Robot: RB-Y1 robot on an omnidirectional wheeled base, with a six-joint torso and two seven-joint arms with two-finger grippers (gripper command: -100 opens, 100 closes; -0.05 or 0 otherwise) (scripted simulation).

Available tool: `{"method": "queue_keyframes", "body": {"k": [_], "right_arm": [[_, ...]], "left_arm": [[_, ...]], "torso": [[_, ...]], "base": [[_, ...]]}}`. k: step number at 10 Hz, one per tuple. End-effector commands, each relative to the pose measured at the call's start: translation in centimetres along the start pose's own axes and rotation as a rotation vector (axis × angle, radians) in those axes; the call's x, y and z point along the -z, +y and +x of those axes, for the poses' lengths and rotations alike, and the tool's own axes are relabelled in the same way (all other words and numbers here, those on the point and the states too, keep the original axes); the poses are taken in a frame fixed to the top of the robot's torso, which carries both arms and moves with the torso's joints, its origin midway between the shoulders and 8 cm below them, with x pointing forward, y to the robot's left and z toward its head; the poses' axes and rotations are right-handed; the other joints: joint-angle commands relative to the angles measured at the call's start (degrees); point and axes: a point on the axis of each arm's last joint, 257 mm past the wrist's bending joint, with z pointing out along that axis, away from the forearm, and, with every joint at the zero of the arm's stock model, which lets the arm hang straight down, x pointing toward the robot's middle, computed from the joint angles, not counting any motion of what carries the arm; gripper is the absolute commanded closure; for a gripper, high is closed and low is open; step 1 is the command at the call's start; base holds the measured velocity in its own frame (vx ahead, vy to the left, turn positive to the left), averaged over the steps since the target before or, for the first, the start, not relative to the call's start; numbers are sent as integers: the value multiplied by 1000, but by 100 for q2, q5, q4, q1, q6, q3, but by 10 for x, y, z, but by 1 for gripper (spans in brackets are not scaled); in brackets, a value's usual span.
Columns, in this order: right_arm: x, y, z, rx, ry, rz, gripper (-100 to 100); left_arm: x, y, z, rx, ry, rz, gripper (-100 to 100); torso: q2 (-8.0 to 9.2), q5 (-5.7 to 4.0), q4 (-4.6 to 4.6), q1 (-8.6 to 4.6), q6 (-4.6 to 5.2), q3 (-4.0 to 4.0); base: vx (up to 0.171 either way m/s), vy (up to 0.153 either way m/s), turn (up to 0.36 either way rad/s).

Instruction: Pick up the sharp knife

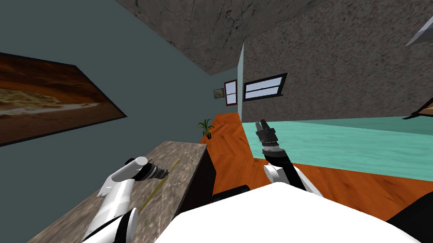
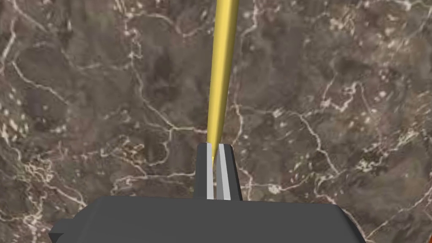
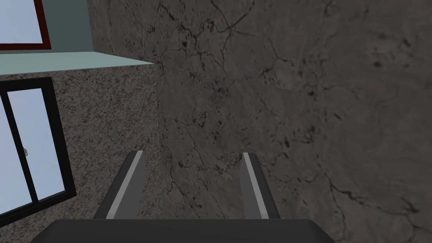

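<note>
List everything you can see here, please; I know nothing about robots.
knife: one, yellow, thin, over the counter, one end pinched by the left end effector
counter: one, brown marbled, on the robot's left
painting: one, brown and orange, on the grey-blue wall above the counter
plant: one, green, on the floor past the counter's far end
black-framed window: one, in the far speckled wall
red-framed window: one, just left of the black-framed one
floor: orange wood, straight ahead
teal strip: one, along the floor's right side
left end effector: one, shut on the knife
right end effector: one, open, raised on the right, holding nothing
</note>
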Motion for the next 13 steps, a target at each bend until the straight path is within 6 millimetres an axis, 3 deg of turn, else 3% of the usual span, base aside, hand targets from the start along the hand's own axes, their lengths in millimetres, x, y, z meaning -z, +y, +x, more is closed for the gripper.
{"method": "queue_keyframes", "body": {"k": [1,2,3,4,5,7,13], "right_arm": [[0,0,0,0,0,0,0],[0,0,0,0,0,0,0],[0,0,0,0,0,0,0],[0,0,0,0,0,0,0],[0,0,0,0,0,0,0],[0,0,0,0,0,0,0],[0,0,0,0,0,0,0]], "left_arm": [[0,0,0,0,0,0,100],[0,0,0,0,0,0,100],[0,0,0,0,0,0,0],[11,-1,0,-9,-6,-3,100],[6,-1,0,-5,-2,1,100],[12,-1,-9,-10,-29,-10,-100],[31,0,-41,-23,-119,-42,-100]], "torso": [[0,0,0,0,0,0],[-3,0,-1,-1,-1,-2],[-4,0,-1,-2,-1,-2],[-5,0,-1,-2,0,-3],[-1,-3,2,-3,-2,0],[-3,0,-1,-2,-1,-2],[7,3,1,11,-1,4]], "base": [[0,0,0],[0,0,0],[0,0,0],[-10,-1,-8],[0,0,0],[-8,6,-37],[-26,29,-74]]}}
